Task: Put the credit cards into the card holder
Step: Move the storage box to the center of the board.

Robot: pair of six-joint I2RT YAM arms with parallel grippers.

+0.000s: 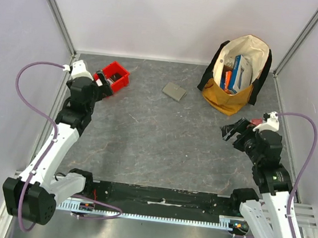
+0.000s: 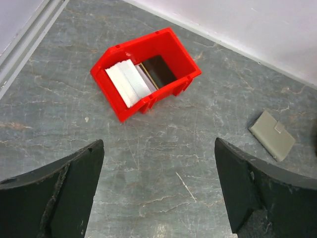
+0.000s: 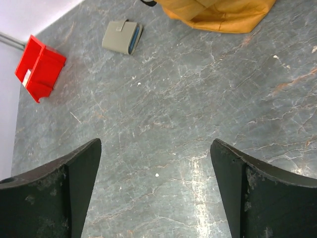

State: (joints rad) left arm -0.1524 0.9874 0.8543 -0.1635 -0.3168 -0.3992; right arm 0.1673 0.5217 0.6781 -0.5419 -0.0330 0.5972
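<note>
**Both tools hanging open and empty, cards waiting in the bin**

The left tool (image 2: 158, 198) is hovering over the far left of the tabletop (image 1: 161, 148), its jaws spread wide and gripping nothing. It is looking down on the red bin (image 2: 130, 110) just beyond it. The credit cards (image 2: 130, 82) are standing on edge inside that bin, white ones packed against a dark one, which is likely why this arm is sitting so close: it is the one placed to pick them out.

The right tool (image 3: 156, 193) is also hanging fully open and empty, over the right side, near a yellow tote bag (image 1: 224, 100) holding upright boxes.

The card holder (image 1: 175, 91) is lying flat and folded shut at the far middle of the tabletop, between the bin and the bag and touching neither. Because it is lying closed, opening it is probably coming before any card goes in. No card is showing outside the bin, so the task is looking barely begun.
</note>
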